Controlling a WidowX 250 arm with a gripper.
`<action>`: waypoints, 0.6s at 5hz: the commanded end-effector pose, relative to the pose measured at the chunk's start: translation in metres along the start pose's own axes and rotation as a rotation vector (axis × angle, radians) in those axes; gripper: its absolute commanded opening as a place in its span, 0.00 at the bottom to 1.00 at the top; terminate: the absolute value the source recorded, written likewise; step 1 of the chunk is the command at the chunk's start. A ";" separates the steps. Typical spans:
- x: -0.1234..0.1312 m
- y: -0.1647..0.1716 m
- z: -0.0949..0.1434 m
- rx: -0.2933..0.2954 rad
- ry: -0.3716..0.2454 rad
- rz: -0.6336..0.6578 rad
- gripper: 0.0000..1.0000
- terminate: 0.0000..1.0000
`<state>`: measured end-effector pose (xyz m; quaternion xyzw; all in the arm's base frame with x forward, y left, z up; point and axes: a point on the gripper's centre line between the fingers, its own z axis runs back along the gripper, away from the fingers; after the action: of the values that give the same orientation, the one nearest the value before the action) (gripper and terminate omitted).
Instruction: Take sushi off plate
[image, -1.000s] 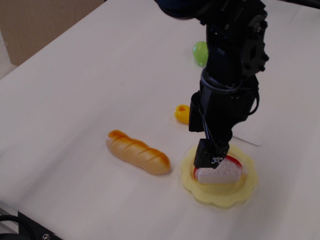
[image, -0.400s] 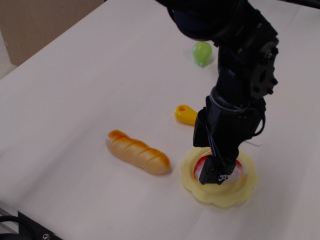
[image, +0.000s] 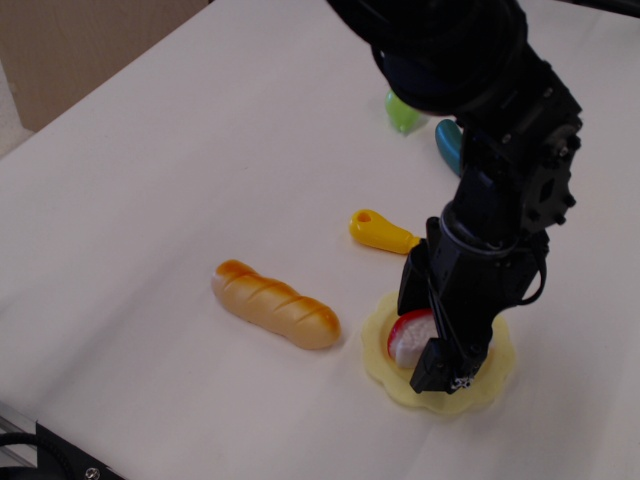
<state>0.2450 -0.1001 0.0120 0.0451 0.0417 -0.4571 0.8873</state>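
The sushi (image: 409, 335), white rice with a red strip over its top, lies on the pale yellow scalloped plate (image: 383, 368) at the front right of the table. My gripper (image: 442, 368) is down low over the plate, right against the sushi. Its black near finger (image: 438, 372) stands in front of the sushi and hides the sushi's right half. The other finger is hidden behind the arm, so I cannot tell how the jaws stand. The sushi's left end shows to the left of the finger.
A glossy golden-brown bread loaf (image: 276, 303) lies just left of the plate. A yellow handle-like toy (image: 378, 231) lies behind the plate. A green toy (image: 402, 112) and a teal object (image: 449, 145) sit farther back. The table's front edge is at lower left.
The gripper has come down and shifted to the right and toward the front over the plate, covering more of the sushi. The sushi's left end has stayed in place.
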 end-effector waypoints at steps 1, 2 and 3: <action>0.003 0.006 0.010 0.026 -0.027 -0.006 0.00 0.00; -0.007 0.013 0.024 0.038 -0.058 0.037 0.00 0.00; -0.018 0.018 0.043 0.045 -0.095 0.078 0.00 0.00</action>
<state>0.2563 -0.0815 0.0464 0.0426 0.0127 -0.4220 0.9055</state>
